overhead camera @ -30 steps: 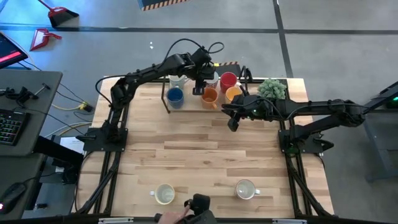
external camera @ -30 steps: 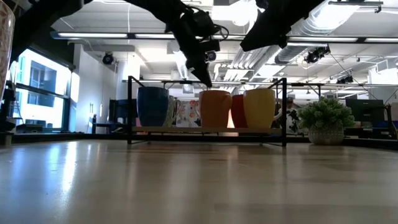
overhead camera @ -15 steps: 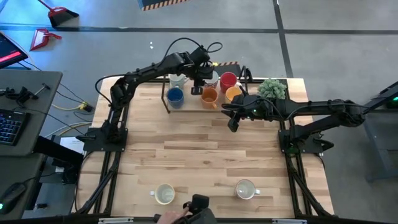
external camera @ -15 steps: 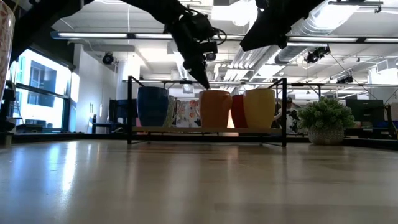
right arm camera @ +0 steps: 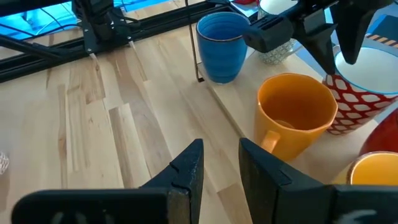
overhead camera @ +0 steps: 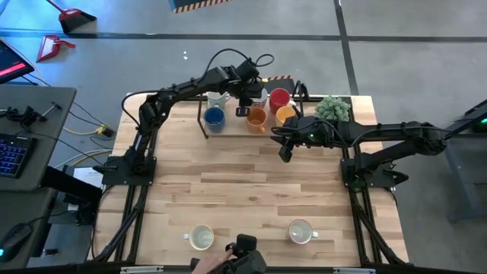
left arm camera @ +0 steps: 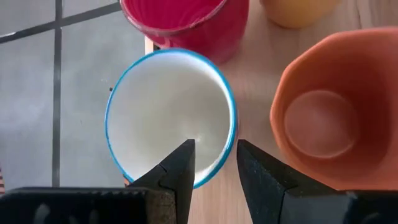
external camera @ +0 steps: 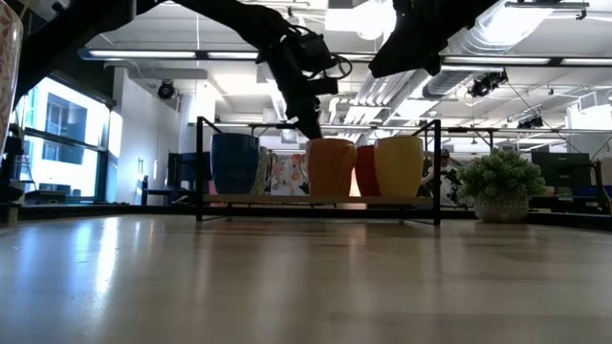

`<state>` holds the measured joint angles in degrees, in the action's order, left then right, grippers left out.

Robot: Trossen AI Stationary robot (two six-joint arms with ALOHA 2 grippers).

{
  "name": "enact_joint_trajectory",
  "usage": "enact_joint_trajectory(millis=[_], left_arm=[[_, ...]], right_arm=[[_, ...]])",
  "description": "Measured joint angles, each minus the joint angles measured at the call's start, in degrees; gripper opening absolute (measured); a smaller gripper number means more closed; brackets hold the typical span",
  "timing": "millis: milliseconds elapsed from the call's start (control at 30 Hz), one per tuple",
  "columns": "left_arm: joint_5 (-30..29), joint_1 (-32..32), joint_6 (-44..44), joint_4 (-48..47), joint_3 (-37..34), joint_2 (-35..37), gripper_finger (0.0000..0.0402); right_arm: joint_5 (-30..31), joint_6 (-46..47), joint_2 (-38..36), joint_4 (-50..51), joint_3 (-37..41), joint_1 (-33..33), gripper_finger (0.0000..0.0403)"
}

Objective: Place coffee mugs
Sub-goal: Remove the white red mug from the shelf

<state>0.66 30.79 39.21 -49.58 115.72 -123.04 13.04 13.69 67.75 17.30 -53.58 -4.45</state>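
Left claw [left arm camera: 214,163] over white mug [left arm camera: 169,115], six racked

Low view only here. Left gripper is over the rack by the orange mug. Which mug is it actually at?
Observer: Not the orange mug. The left gripper is at the rim of a blue-rimmed mug with a white inside, right beside the orange one.
Operator: Right gripper?
Observer: The right gripper hovers open and empty over the bare table, in front of the rack.
Operator: Any mugs off the rack?
Observer: Yes, two at the table's near edge: one white mug and a second white mug.
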Motion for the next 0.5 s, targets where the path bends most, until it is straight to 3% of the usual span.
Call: enact_joint_trajectory(millis=[500], left_arm=[[0.17, 0.9, 0.5, -0.35, 0.0, 0.0, 0.0108]], right_arm=[[-0.26, 0.85, -0.01, 0.04, 0.0, 0.0, 0.0081]])
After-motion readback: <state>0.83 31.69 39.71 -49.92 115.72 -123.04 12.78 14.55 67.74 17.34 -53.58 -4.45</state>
